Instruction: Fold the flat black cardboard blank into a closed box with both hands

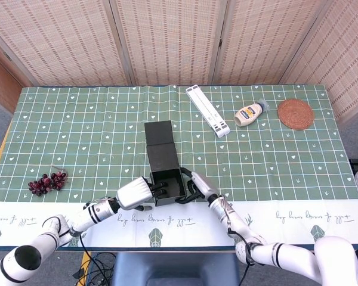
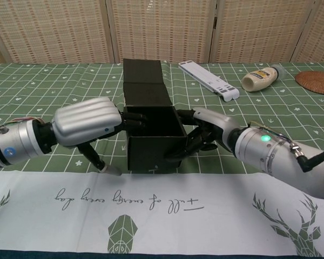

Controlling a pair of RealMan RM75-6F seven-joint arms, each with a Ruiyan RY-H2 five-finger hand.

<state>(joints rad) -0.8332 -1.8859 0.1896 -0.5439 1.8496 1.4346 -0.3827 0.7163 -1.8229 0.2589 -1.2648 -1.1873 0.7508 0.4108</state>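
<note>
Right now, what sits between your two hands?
The open black box, its lid flap raised behind it. Left hand and right hand press its opposite sides, clearest in chest view.

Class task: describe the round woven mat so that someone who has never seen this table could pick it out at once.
Start at the green checked tablecloth and go to its far right corner, by the folding screen. The woven mat lies flat there, just right of the squeeze bottle. It is the only round, reddish-brown thing on the table.

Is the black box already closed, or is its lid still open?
Still open. The black box shows a hollow inside, and its lid flap is raised behind it, away from the robot.
</note>
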